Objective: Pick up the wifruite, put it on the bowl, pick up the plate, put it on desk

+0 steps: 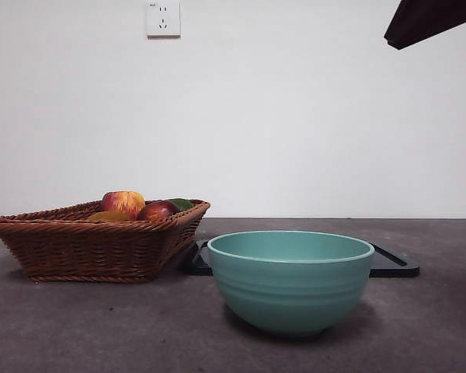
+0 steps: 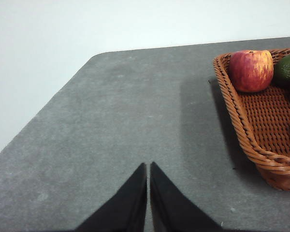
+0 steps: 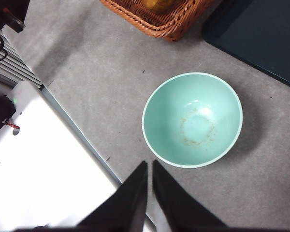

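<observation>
Grippers are shown with their black jaws pressed together and nothing held: the left one above bare desk just beside the wicker basket, the right one high above the desk near the bowl. The bowl, taken here as the landmark, is seen to be empty, with only a faint brownish ring on its floor. The fruit lies in the basket, which stands beside the bowl; a glossy black tray lies behind the bowl, beside the basket.

The step in hand is judged to be the fetching of 1 fruit, not yet begun. It would be done well if the jaws were parted before descent and brought down on the kiwifruit, the brownish fruit in the basket, so that the darker fruits beside it are left undisturbed.

The bowl's empty interior is shown only in the right wrist view. The heap of fruit, with a dark red one, is shown in profile only in the front view, where 1 arm appears as a dark tip at the upper corner. No plate is visible in any of the 3 views.
</observation>
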Robot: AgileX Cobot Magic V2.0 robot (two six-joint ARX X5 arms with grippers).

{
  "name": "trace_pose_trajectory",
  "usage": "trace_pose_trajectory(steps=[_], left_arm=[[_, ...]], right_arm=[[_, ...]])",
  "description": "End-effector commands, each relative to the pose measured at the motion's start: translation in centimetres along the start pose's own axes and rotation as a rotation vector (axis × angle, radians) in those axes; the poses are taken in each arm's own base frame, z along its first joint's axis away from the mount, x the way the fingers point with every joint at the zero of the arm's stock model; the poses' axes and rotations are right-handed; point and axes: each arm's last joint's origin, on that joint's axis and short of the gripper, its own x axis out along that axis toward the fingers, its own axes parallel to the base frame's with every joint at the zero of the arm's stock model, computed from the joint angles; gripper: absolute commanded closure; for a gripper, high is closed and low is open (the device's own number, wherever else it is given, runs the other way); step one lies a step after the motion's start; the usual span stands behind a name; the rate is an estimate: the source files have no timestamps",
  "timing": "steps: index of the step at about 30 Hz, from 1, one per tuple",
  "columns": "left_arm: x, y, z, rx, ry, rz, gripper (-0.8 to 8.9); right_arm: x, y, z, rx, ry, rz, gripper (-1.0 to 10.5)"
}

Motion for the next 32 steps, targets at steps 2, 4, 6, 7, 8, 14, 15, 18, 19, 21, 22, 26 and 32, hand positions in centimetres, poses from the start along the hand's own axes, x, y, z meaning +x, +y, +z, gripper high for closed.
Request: trace_pose_trajectory(steps=[2, 4, 6, 7, 8, 14, 15, 18, 19, 21, 22, 26, 32], left_arm=[[0.2, -0.1, -0.7, -0.005, 0.026, -0.001, 8.04], [0.2, -0.1, -0.7, -0.005, 0.026, -0.001, 8.04], [0.2, -0.1, -0.7, -0.005, 0.026, -0.001, 8.04], [0.2, -0.1, -0.7, -0.005, 0.025, -0.001, 8.04], [0.2, -0.1, -0.7, -0.005, 0.025, -0.001, 8.04], [0.2, -0.1, -0.7, -0.005, 0.025, -0.001, 8.04], [0.2, -0.1, -0.7, -0.005, 0.025, -0.001, 8.04], [0.2, -0.1, -0.7, -0.005, 0.025, -0.001, 8.04], [0.2, -0.1, -0.7, -0.005, 0.025, -0.001, 8.04], [0.2, -0.1, -0.7, -0.005, 0.025, -0.001, 8.04], [0.2, -0.1, -0.7, -0.005, 0.025, -0.001, 8.04], [0.2, -0.1, -0.7, -0.005, 0.025, -0.001, 8.04], [0.2, -0.1, -0.7, -0.005, 0.025, -0.001, 8.04]], right_arm=[[-0.2, 0.3, 0.5, -0.026, -0.014, 0.013, 9.4], [-0.4, 0.5, 0.4, -0.08, -0.025, 0.013, 9.4], [-0.7, 0.3, 0.5, -0.121, -0.058, -0.033, 9.4], [-0.9, 0.1, 0.7, -0.137, -0.088, -0.077, 9.4], [-1.2, -0.2, 0.9, -0.148, -0.127, -0.115, 9.4], [-3.6, -2.1, 0.6, -0.159, -0.384, -0.271, 9.4], [-4.0, -2.5, 0.3, -0.165, -0.42, -0.306, 9.4], [-4.7, -3.7, -0.8, -0.194, -0.506, -0.413, 9.4], [-4.8, -4.0, -1.2, -0.199, -0.528, -0.449, 9.4], [-4.9, -4.7, -2.4, -0.204, -0.582, -0.514, 9.4], [-4.9, -4.9, -3.0, -0.201, -0.605, -0.536, 9.4], [-4.3, -6.0, -5.5, -0.195, -0.682, -0.618, 9.4], [-2.5, -7.4, -8.8, -0.209, -0.757, -0.675, 9.4]])
